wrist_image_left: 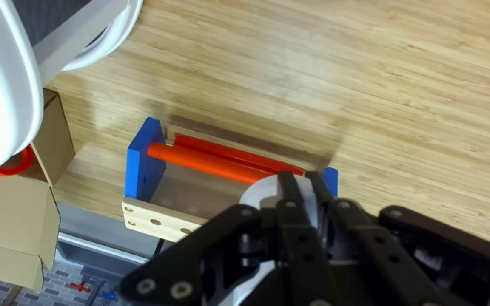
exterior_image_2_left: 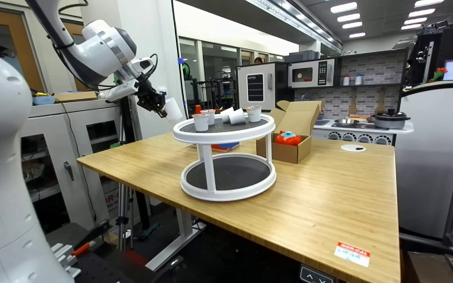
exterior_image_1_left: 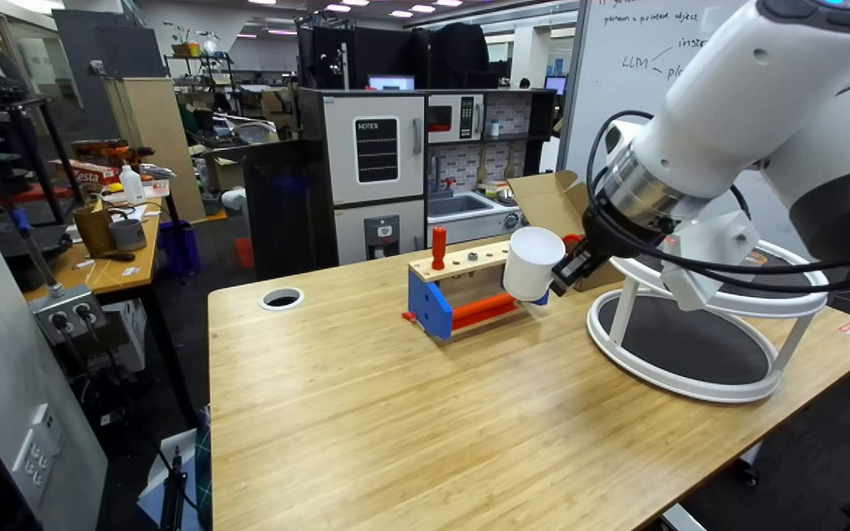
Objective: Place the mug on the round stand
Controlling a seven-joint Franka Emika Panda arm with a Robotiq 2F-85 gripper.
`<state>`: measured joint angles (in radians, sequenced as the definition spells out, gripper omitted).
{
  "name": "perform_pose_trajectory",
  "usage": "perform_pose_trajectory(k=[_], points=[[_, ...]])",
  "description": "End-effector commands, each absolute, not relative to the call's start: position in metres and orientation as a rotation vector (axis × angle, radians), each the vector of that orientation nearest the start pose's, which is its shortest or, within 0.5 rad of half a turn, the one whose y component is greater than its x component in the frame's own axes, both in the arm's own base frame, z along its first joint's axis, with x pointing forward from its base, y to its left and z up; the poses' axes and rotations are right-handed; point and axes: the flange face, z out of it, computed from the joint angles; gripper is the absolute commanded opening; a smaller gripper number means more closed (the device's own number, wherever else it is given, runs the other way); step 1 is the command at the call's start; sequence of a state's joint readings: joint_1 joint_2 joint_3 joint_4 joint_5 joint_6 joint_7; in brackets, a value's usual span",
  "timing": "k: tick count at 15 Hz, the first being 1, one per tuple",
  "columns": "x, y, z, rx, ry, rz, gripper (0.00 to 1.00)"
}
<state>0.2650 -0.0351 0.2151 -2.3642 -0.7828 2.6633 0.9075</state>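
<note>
The white mug (exterior_image_1_left: 532,264) is held up above the table and tilted; it also shows in an exterior view (exterior_image_2_left: 174,109). In the wrist view the mug (wrist_image_left: 257,192) is partly hidden behind the fingers. My gripper (exterior_image_1_left: 565,277) is shut on the mug at its side; it also shows in an exterior view (exterior_image_2_left: 162,105) and in the wrist view (wrist_image_left: 298,175). The handle is hidden at the fingers. The round stand (exterior_image_2_left: 226,136) has two tiers and stands apart from the mug, on the table. It also shows in an exterior view (exterior_image_1_left: 727,391) and in the wrist view (wrist_image_left: 20,114).
Several white cups (exterior_image_2_left: 254,114) sit on the stand's upper tier, some tipped over. The blue-red-orange rack (exterior_image_1_left: 429,304) stands below and behind the mug. An open cardboard box (exterior_image_2_left: 283,152) with a red pot (exterior_image_2_left: 288,138) stands beside the stand.
</note>
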Motion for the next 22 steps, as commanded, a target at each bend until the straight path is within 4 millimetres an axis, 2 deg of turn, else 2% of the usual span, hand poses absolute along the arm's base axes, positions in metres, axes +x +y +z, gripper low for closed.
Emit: perform_pose_trajectory(k=[1, 7, 12, 17, 22], points=[[0.429, 0.251, 0.389, -3.158, -0.357, -0.856, 0.02], [0.397, 0.238, 0.44, -3.173, -0.288, -0.913, 0.02], [0.381, 0.2, 0.473, -3.254, -0.017, -0.949, 0.02], [0.374, 0.166, 0.486, -3.301, 0.267, -0.896, 0.02], [0.375, 0.132, 0.481, -3.259, 0.667, -0.821, 0.02]])
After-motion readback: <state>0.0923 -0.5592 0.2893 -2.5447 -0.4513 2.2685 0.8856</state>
